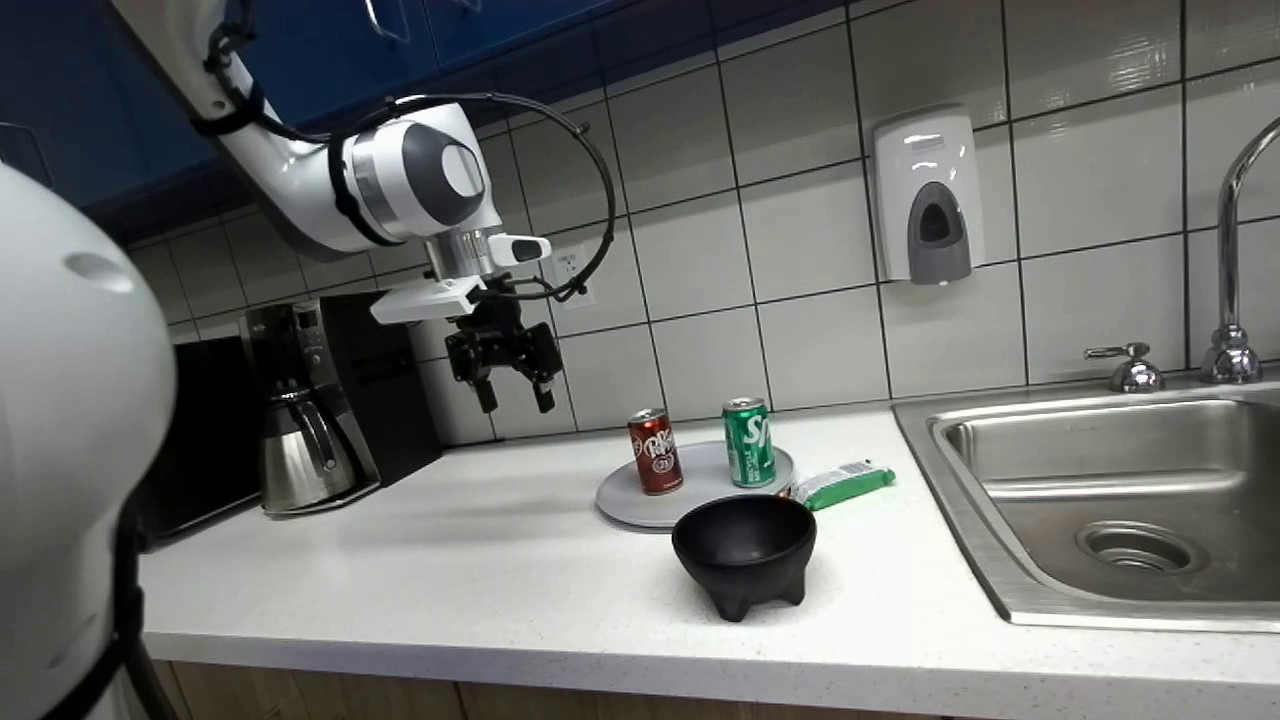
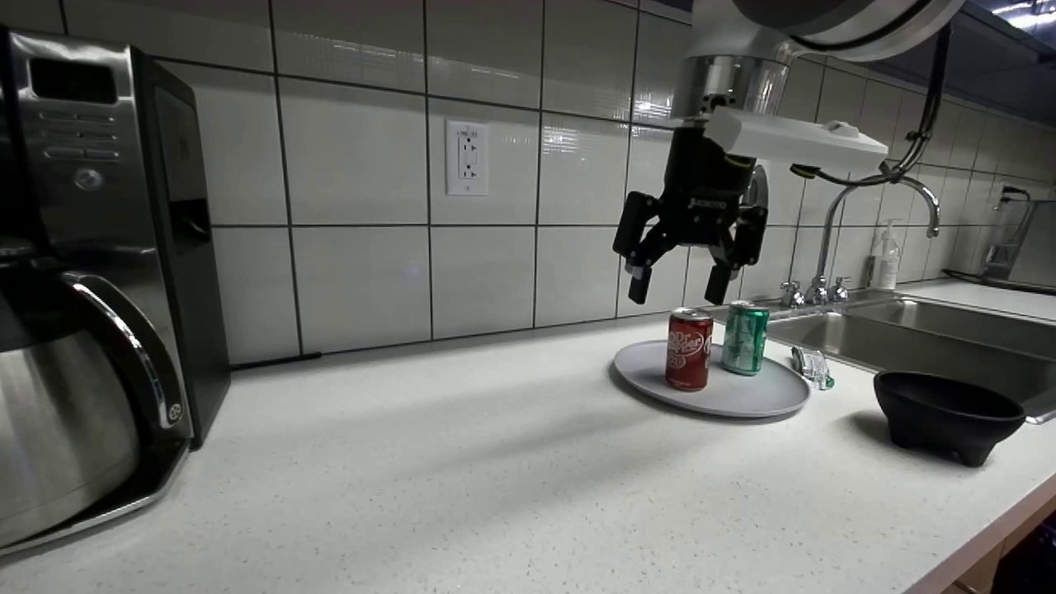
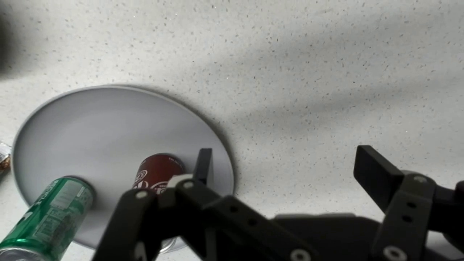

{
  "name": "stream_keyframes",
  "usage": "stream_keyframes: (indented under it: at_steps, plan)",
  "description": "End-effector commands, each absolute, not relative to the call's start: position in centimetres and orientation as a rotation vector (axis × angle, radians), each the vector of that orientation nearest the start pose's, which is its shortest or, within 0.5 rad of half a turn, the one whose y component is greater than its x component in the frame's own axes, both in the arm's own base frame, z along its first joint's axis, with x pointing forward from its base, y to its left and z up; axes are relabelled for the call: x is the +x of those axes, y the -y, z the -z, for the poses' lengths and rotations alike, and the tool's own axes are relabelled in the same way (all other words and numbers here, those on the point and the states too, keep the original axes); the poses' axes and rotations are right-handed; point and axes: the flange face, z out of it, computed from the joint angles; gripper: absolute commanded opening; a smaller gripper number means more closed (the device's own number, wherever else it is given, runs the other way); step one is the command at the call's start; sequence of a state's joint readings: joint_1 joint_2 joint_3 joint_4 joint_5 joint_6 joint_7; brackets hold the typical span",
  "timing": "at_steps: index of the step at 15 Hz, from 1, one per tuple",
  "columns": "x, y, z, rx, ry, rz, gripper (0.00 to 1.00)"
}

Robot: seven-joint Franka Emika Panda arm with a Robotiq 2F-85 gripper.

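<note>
My gripper [image 1: 516, 398] hangs above the counter with its two black fingers spread and nothing between them. A round grey plate [image 1: 705, 472] carries two upright cans, a dark red Dr Pepper can [image 1: 655, 455] and a green Sprite can [image 1: 749, 445]. Of these, the red can [image 2: 689, 351] is nearest the gripper [image 2: 677, 289], which is higher than both cans and touches neither. In the wrist view, the left finger partly covers the red can [image 3: 159, 168]; the green can [image 3: 50, 219] lies farther left. Bare speckled counter shows between the fingertips.
A black footed bowl [image 1: 745, 555] stands in front of the plate. Beside the plate lies a green-and-silver packet [image 1: 848, 487]. A steel sink [image 1: 960, 500] with a faucet [image 1: 1232, 270] is past them. The coffee maker [image 2: 107, 206] stands at the opposite end, against the tiled wall [image 2: 355, 148].
</note>
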State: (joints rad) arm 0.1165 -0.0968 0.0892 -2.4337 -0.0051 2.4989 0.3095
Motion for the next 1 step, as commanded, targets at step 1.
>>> stream_keyframes:
  at_steps: [1]
  plan:
    - [47.93,-9.97,-35.76,-3.098,-0.154,0.246,1.0]
